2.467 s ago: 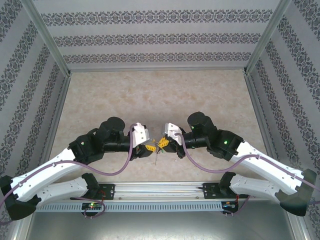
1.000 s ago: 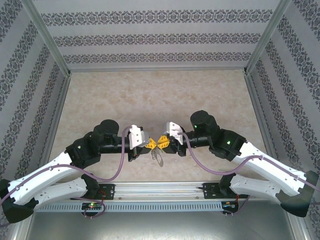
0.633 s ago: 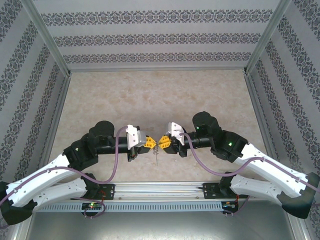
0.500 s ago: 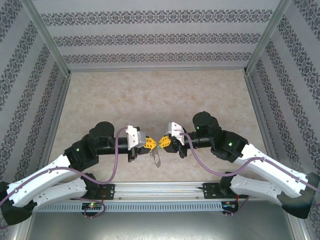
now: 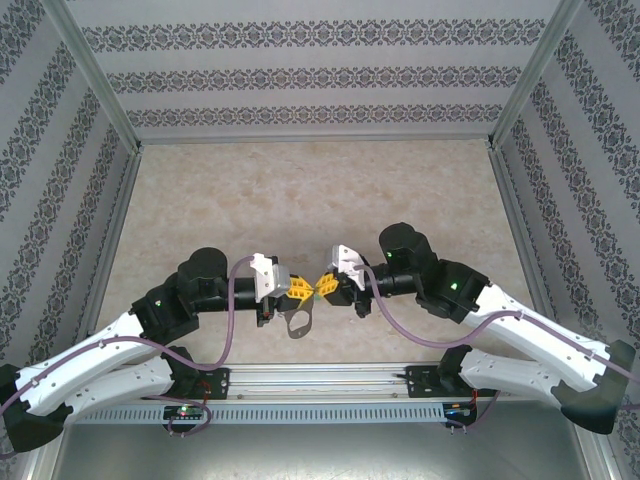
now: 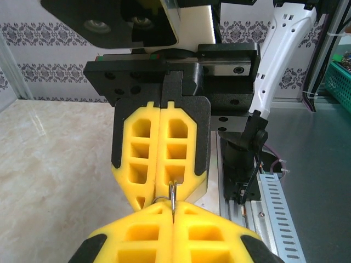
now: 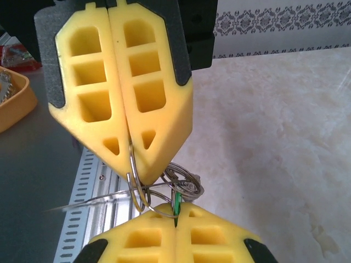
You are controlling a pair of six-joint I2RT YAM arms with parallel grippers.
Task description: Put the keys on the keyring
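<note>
My left gripper (image 5: 298,290) and right gripper (image 5: 324,287) meet tip to tip above the near middle of the table. In the left wrist view my left gripper (image 6: 173,215) is shut on the thin metal wire of the keyring (image 6: 173,197). The keyring's oval loop (image 5: 297,323) hangs below the two grippers. In the right wrist view my right gripper (image 7: 175,220) is shut on the green head of the key (image 7: 176,205). Just above it the left fingers (image 7: 148,93) pinch the keyring loop (image 7: 133,183), and small round rings (image 7: 185,181) bunch between the tips.
A metal rail (image 5: 320,384) runs along the near edge between the arm bases. Patterned walls (image 5: 320,75) close in the marble table (image 5: 320,190) on three sides. An orange tray (image 7: 13,104) and a green basket (image 6: 340,76) lie off the table.
The keyring loop under the grippers has swung left and turned from edge-on to face-on. Both grippers stay tip to tip, and the left arm has drawn back slightly.
</note>
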